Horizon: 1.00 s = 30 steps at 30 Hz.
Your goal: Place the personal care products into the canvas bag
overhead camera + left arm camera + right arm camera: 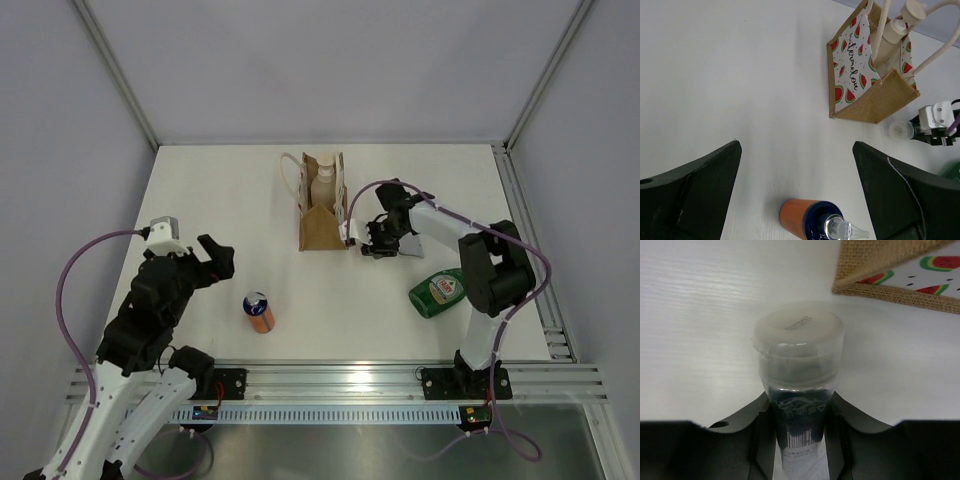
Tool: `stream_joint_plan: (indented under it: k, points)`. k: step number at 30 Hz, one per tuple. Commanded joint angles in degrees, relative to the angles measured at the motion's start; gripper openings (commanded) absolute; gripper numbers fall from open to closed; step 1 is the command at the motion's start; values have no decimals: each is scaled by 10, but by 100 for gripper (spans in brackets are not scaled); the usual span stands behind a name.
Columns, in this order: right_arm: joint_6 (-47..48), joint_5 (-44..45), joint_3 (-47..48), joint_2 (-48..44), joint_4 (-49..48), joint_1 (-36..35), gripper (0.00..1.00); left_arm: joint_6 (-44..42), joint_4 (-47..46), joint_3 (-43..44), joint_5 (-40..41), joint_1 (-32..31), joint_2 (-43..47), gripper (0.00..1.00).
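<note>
Tube (798, 347) sits pinched between my right gripper's (799, 407) fingers, just beside the canvas bag (322, 230); pump bottle (323, 188) stands inside; I see my left gripper (796, 147) spread wide.

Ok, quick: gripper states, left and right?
Left gripper: open, holding nothing.
Right gripper: closed on the squeeze tube, just below its cap.
</note>
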<state>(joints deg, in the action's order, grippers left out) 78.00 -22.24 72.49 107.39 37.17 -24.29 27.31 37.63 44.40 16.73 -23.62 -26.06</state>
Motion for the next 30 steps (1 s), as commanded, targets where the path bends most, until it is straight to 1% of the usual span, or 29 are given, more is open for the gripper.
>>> stream_joint_plan:
  k: [1,3,9,10,11,12,13,14,15,16,17,19,20,21,22,23,24,25,26,27,28,29,30]
  points:
    - [-54,-96,12,-100,37,-5,25,3,-20,-7,9,1,0,99]
    - [-96,-150,27,-123,82,-2,23,6,-28,-14,7,1,-1,99]
    - [-204,-293,77,-164,134,-1,21,8,-43,-28,-5,1,-4,99]
    - [-211,-339,105,-172,148,-1,20,6,-44,-27,-6,1,-6,99]
    - [-223,-363,126,-172,184,-1,20,3,-43,-27,-6,1,-5,99]
    - [-225,-384,173,-170,208,-1,20,1,-43,-22,-5,1,-6,99]
    - [-230,-405,199,-165,229,0,20,0,-42,-21,-3,1,-7,99]
    - [-249,-440,227,-152,259,0,19,-1,-41,-20,0,1,-6,99]
    - [-268,-455,254,-145,264,-1,19,-1,-40,-19,0,1,-6,99]
    - [-296,-481,301,-139,259,-1,18,1,-40,-19,1,1,-5,99]
    - [-390,-493,318,-129,205,-1,18,5,-38,-20,1,1,-2,99]
    - [-531,-508,321,-127,82,0,17,10,-39,-23,1,1,1,99]
    - [-700,-509,309,-127,-93,-1,17,15,-37,-26,0,1,4,99]
    - [-777,-507,291,-122,-188,-1,17,17,-36,-27,0,1,9,99]
    - [-851,-503,297,-110,-259,-1,16,18,-35,-28,0,1,11,99]
    - [-943,-499,316,-68,-344,-2,16,20,-33,-27,0,1,13,99]
    - [-969,-492,371,-41,-360,-4,15,20,-29,-27,0,1,15,99]
    - [-987,-471,398,-18,-365,-6,15,20,-26,-25,1,1,15,99]
    - [-1009,-459,426,31,-396,-6,15,21,-18,-22,4,1,16,99]
    - [-1017,-449,486,58,-405,-8,15,23,-14,-21,6,1,17,99]
    - [-1025,-432,520,82,-409,-8,15,25,-11,-20,6,1,20,99]
    - [-1046,-425,557,136,-416,-8,15,28,-4,-21,8,1,22,99]
    - [-1054,-417,628,162,-420,-8,15,31,0,-20,9,1,24,99]
